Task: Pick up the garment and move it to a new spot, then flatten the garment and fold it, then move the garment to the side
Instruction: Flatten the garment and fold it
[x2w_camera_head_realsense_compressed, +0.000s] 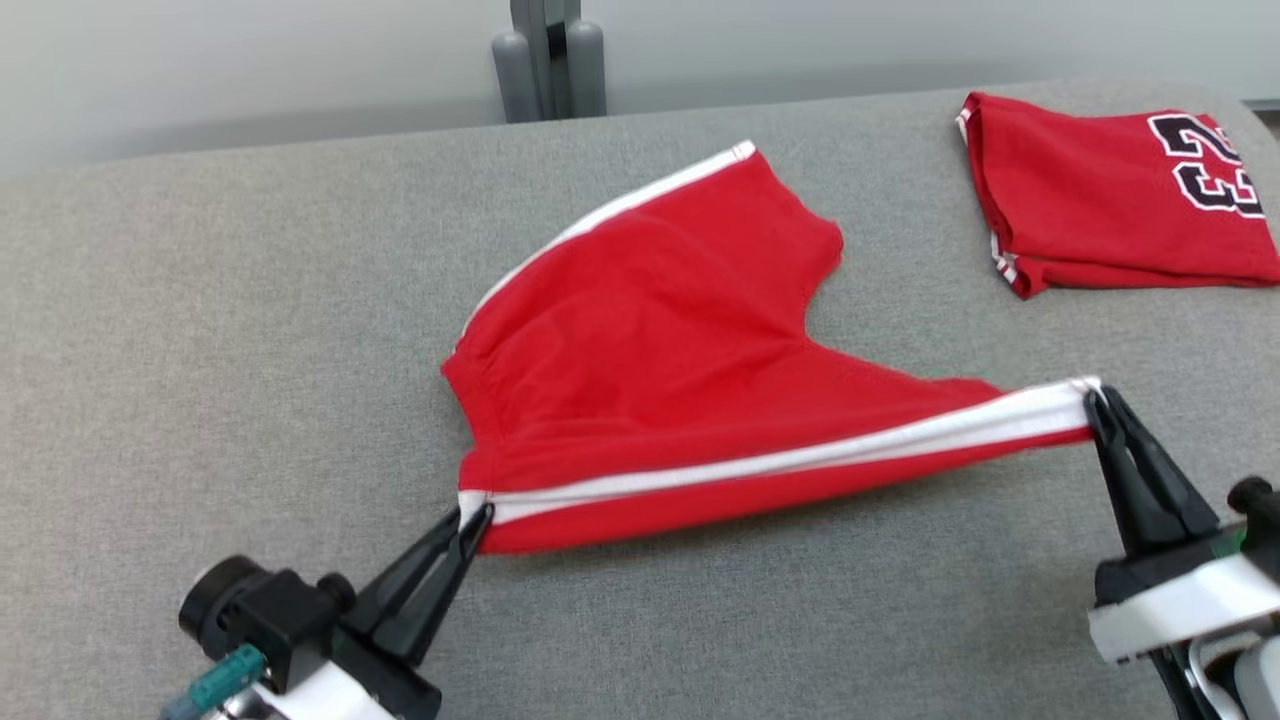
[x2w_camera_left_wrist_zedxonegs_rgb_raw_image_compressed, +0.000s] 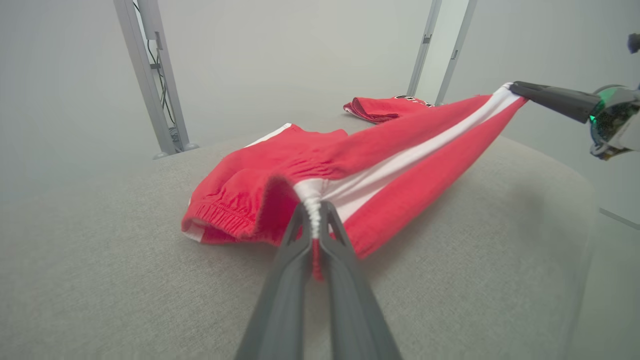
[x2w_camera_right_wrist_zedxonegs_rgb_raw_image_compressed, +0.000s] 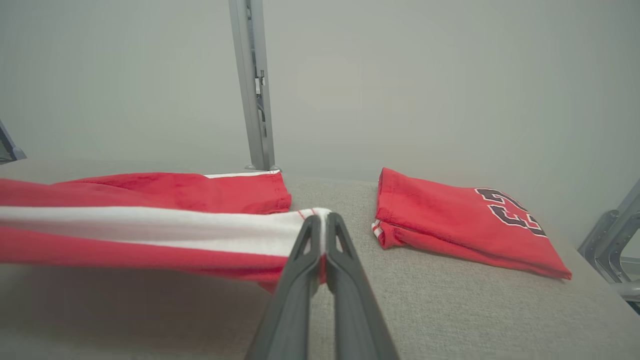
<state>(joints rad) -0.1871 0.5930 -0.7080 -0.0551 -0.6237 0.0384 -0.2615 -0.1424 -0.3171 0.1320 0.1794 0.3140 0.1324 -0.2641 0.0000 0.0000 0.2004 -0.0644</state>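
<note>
A grey cloth-covered table fills the head view. A grey metal post rises behind the middle of its far edge. At the far right a folded red jersey with dark numerals lies flat, apart from the work and beyond the right arm's reach point.

At lower left, the left gripper is pinched tight on the waistband corner of the red shorts, at the end of the white side stripe. The shorts sit mid-table, with one leg lying flat toward the far edge. The near, striped edge is lifted and stretched taut between the two grippers. At the stripe's right end, the right gripper is clamped closed on the hem corner, holding it well above the cloth.
</note>
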